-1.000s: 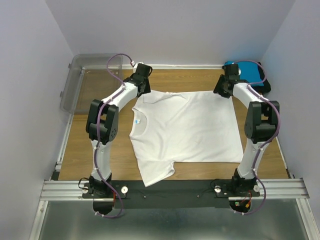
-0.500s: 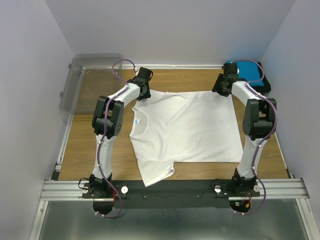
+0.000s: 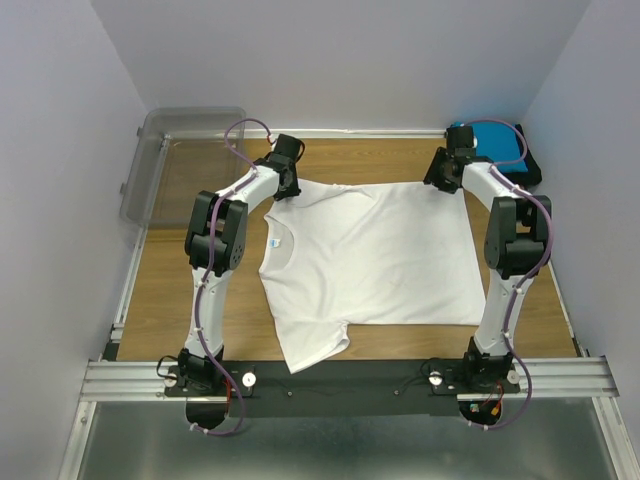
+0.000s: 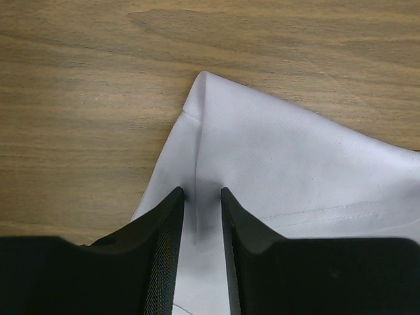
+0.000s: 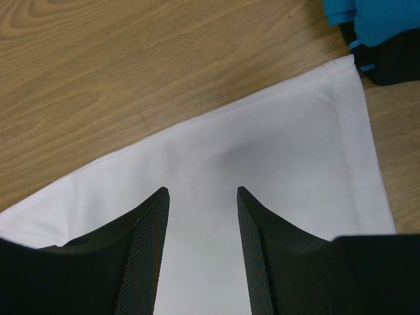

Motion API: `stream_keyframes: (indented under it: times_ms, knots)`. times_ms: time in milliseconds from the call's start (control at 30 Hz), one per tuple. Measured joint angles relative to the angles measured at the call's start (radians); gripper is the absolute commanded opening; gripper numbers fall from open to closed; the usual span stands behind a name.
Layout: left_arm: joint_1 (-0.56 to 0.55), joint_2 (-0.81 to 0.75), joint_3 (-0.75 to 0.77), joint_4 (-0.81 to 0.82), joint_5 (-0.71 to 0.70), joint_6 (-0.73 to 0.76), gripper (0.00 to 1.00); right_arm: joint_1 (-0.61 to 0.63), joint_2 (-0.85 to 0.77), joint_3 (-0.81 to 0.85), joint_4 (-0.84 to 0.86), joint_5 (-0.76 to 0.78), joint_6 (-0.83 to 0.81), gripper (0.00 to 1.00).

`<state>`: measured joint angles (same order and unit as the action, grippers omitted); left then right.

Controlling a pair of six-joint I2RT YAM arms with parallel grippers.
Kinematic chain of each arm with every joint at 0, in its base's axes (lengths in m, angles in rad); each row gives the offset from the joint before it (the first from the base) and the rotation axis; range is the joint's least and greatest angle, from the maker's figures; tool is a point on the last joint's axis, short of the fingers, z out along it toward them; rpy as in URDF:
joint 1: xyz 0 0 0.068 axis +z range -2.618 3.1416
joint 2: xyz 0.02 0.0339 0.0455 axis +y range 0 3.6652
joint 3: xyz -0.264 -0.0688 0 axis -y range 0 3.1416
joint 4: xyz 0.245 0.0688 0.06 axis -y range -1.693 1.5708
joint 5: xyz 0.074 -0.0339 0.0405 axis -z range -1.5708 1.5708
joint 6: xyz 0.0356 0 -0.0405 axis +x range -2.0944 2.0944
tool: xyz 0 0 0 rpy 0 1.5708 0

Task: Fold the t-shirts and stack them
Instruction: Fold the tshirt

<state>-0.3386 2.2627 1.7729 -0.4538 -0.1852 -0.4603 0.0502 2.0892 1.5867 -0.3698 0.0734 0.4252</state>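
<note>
**Q:** What is the setting, and what can't be read clearly?

**A:** Pale lilac walls (image 3: 350, 60) enclose a wood-grain tabletop (image 3: 160, 290). A clear plastic bin (image 3: 180, 150) sits at the far left corner, its contents not discernible. At the far right corner lies a bright blue t-shirt (image 3: 500, 145) on a black t-shirt (image 3: 530, 172). In the top view the right arm partly covers both. In the right wrist view the frame edge cuts them off, so their shape cannot be told.

**Q:** Where is the white t-shirt?

**A:** The white t-shirt (image 3: 380, 260) lies spread flat mid-tabletop, collar to the left and hem to the right. A small blue neck label (image 3: 275, 241) shows inside the collar. The near sleeve (image 3: 310, 350) reaches the dark strip (image 3: 350, 378) at the tabletop's near edge. The far sleeve is partly hidden beneath the left arm's wrist.

**Q:** And the claws?

**A:** The left claw (image 4: 200, 193) is on the far sleeve corner, its fingers part open over the white cloth. The right claw (image 5: 200, 193) stands over the far hem corner with its fingers apart and the cloth flat between them. That corner is just beside the blue and black shirts; whether it touches them cannot be told.

**Q:** Textures?

**A:** The fingers (image 4: 164, 262) are black with fine mesh-patterned inner faces, and their bases are cut off by the frame. The white cloth is smooth and matte, with a stitched seam (image 5: 348, 131) along the hem.
</note>
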Motion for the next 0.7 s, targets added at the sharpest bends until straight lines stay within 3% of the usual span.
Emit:
stream_keyframes:
  times_ms: [700]
  knots:
    - [0.001, 0.0, 0.003, -0.005, 0.021, 0.0, 0.38, -0.006, 0.014, 0.015, 0.002, 0.0, 0.0, 0.54]
